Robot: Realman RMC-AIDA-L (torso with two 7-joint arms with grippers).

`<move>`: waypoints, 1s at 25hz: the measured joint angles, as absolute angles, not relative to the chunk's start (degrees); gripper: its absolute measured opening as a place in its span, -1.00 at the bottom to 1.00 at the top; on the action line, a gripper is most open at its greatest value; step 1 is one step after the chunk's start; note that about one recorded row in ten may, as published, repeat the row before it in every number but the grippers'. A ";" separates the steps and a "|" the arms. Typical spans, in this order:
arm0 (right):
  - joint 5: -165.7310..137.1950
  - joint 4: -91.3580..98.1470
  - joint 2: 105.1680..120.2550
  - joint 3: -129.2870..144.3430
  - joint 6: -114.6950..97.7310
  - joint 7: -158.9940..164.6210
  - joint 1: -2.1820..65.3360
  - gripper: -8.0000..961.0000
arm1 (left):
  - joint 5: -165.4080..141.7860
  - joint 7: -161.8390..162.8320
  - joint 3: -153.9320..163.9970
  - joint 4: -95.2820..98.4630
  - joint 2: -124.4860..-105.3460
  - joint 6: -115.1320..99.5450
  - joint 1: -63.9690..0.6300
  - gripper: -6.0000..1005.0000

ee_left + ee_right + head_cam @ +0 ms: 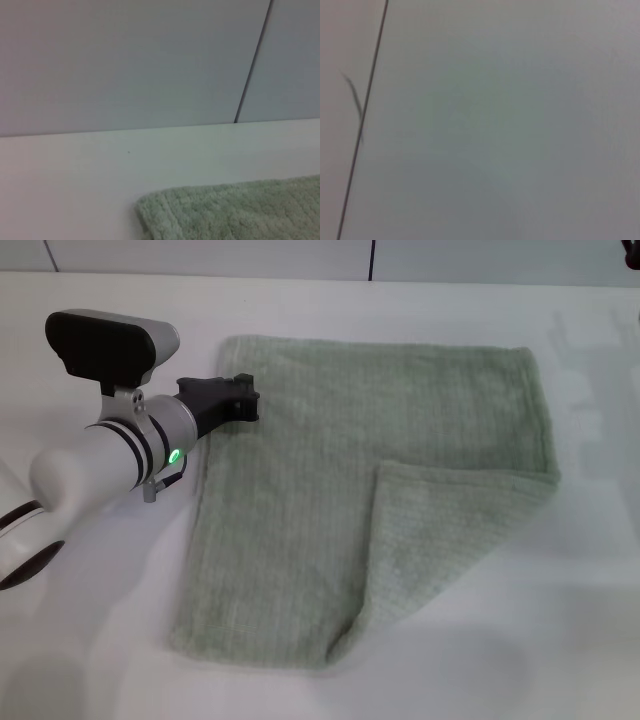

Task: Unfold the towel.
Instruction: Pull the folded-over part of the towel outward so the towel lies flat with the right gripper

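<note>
Risk lies with the left gripper [248, 400], jaws shut, at the towel's [300, 500] far-left edge: a pull could shift the cloth, leaving its near-right corner folded

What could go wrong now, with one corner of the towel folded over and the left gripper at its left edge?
The left gripper sits at the towel's left edge, far from the folded corner; pulling there may drag the whole cloth instead of opening it. The flap lies on the right, where no right gripper shows.
</note>
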State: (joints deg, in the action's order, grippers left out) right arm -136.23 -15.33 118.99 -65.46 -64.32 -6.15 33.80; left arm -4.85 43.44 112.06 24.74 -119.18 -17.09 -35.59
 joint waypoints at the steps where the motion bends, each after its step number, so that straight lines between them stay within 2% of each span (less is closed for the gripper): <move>1: -136.23 -15.33 118.99 -65.46 -64.32 -6.15 33.80 0.60 | -4.84 43.51 112.07 24.69 -119.18 -17.11 -35.59 -0.98; 25: -136.23 -15.39 118.91 -65.30 -63.45 -6.15 34.23 0.60 | -4.83 43.60 112.66 24.61 -119.18 -17.14 -35.42 -0.98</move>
State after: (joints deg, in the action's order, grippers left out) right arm -136.23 -15.39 118.91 -65.30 -63.45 -6.15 34.23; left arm -4.83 43.60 112.66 24.61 -119.18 -17.14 -35.42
